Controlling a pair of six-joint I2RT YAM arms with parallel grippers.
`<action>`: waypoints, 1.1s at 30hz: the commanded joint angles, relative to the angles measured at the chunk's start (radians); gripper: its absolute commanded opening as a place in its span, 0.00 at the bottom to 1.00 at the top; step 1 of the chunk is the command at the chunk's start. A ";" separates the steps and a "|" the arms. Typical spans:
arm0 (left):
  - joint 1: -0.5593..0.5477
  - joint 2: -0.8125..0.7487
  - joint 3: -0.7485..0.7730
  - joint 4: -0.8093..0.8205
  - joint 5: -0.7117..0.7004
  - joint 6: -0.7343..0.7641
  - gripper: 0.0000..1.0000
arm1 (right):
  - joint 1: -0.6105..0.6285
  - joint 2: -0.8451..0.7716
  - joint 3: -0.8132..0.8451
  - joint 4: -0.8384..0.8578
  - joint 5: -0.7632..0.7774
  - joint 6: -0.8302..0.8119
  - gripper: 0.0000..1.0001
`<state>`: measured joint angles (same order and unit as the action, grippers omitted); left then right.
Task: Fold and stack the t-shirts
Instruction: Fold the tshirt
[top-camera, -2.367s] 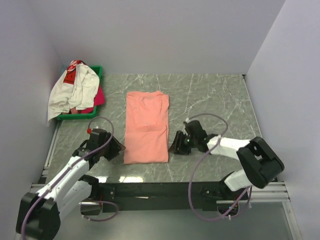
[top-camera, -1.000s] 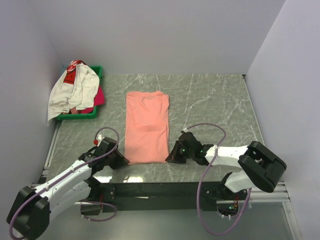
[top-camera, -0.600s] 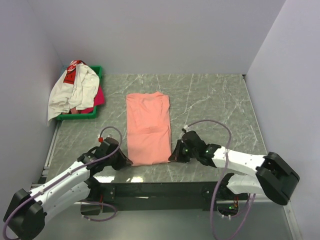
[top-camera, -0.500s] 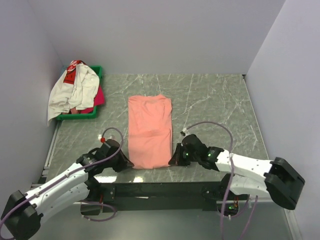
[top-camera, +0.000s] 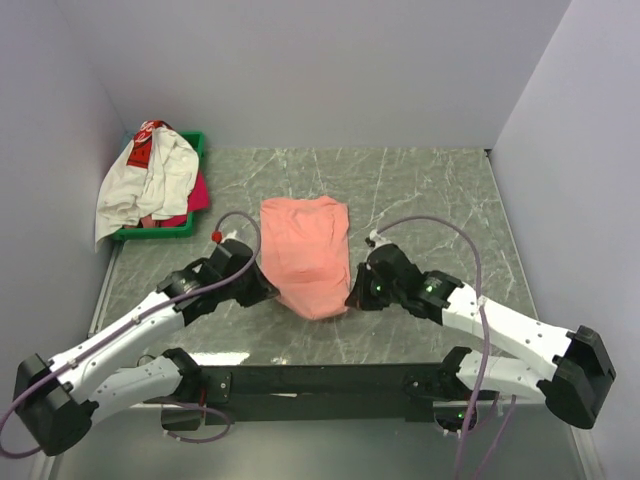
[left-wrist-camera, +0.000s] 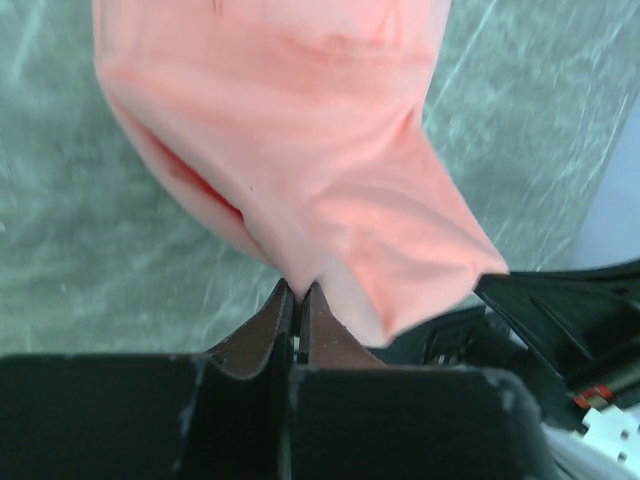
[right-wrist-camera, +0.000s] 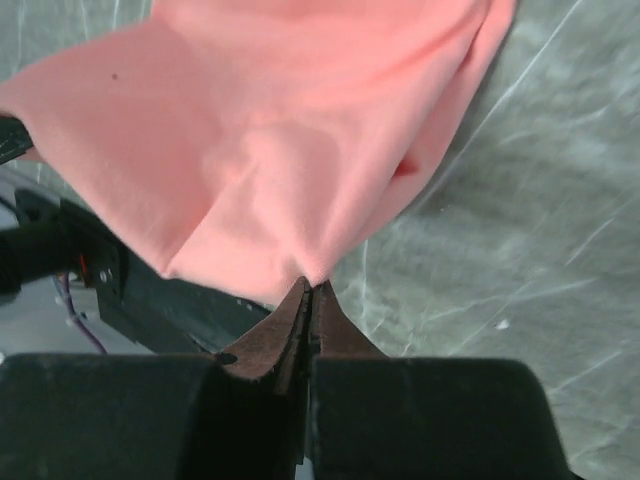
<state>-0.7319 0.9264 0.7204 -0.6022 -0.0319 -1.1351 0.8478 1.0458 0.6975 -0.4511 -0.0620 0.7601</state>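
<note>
A: Top external view: is any writing showing?
B: Nothing readable; the white t-shirt (top-camera: 150, 185), with its red patch (top-camera: 143, 142), is sitting at the bench's (top-camera: 430, 200) far-left corner. The left gripper (top-camera: 268, 290) and right gripper (top-camera: 352, 298) are pinching the salmon-pink t-shirt's (top-camera: 305, 255) near corners above the marbled middle.

salmon-pink t-shirt (top-camera: 305, 255): plain salmon pink, darker in folds | white t-shirt (top-camera: 160, 180): white, red printed patch (top-camera: 145, 140) | magenta t-shirt (top-camera: 200, 192): magenta pink | tray (top-camera: 196, 140): green | counter (top-camera: 430, 200): grey-green marble, pale veins | left tool (left-wrist-camera: 298, 292), right tool (right-wrist-camera: 308, 287): black, brown pads | left arm (top-camera: 115, 345), right arm (top-camera: 505, 325): white and black
</note>
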 joint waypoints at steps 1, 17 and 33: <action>0.077 0.051 0.079 0.059 0.009 0.127 0.01 | -0.070 0.040 0.101 -0.041 0.021 -0.080 0.00; 0.359 0.388 0.333 0.275 0.110 0.250 0.00 | -0.297 0.404 0.483 0.014 -0.101 -0.197 0.00; 0.445 0.781 0.600 0.433 0.190 0.233 0.01 | -0.447 0.752 0.796 0.003 -0.212 -0.243 0.00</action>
<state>-0.2977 1.6672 1.2503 -0.2424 0.1291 -0.9108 0.4225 1.7580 1.4189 -0.4606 -0.2329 0.5400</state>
